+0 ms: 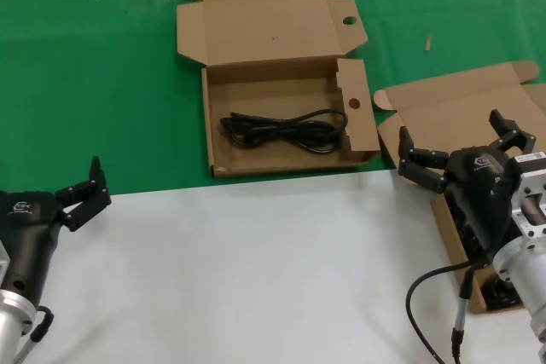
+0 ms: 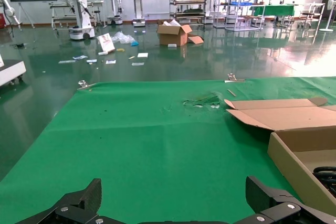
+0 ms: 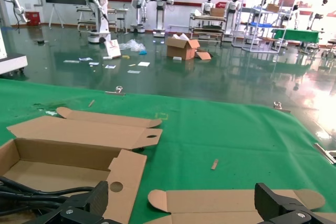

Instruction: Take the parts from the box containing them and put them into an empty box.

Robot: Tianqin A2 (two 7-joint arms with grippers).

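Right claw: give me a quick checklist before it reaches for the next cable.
1. Right claw open and empty: ok.
2. Right claw above the right-hand box: ok.
3. Cables to pick in that box: cannot tell, the arm hides most of the inside.
4. Holed box lid open, with room beside the one cable: ok.
5. Left claw open, at the near left, clear of both boxes: ok.
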